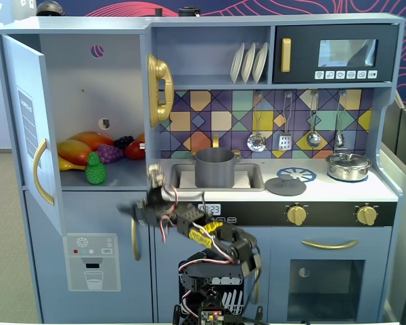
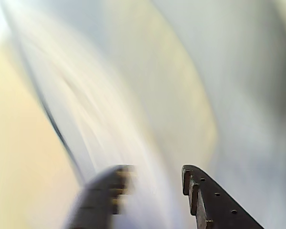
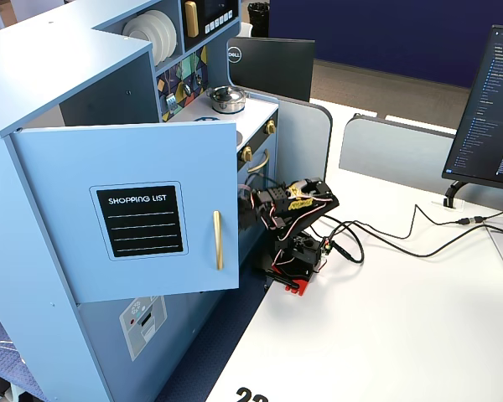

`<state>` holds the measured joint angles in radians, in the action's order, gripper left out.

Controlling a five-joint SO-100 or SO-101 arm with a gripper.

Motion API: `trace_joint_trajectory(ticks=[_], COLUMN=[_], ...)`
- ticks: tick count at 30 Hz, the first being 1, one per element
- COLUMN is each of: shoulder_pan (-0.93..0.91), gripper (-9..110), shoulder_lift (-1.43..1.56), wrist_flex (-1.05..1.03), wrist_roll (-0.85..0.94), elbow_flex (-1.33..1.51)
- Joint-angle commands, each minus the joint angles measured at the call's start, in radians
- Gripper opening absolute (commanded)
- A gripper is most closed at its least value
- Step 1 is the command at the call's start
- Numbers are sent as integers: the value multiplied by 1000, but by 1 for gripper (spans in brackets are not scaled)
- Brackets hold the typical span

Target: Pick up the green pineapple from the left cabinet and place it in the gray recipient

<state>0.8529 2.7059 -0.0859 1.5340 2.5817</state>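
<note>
Hovering gripper, empty, nr green pineapple

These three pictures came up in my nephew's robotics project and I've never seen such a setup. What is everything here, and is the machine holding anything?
It is a small robot arm standing before a toy kitchen. One fixed view faces the kitchen; the other shows it from the side, with the open door hiding the shelf. The blurred picture comes from a camera on the arm's wrist. The hand is blurred by motion below the counter and seems to hold nothing. The green pineapple stands on the shelf of the left cabinet, in front of other toy fruit. The gray pot sits in the sink.
</note>
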Motion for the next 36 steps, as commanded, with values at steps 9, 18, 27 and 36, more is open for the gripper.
trace_joint_trajectory(ticks=[9,18,27,36], shoulder_pan=[2,-21,-28,-66], gripper=[33,44,43,42], shoulder_lift=[-291,-549,-696,-851], wrist_flex=[160,233,247,265], wrist_roll=[11,57,75,69], elbow_flex=[-353,-557,-638,-759])
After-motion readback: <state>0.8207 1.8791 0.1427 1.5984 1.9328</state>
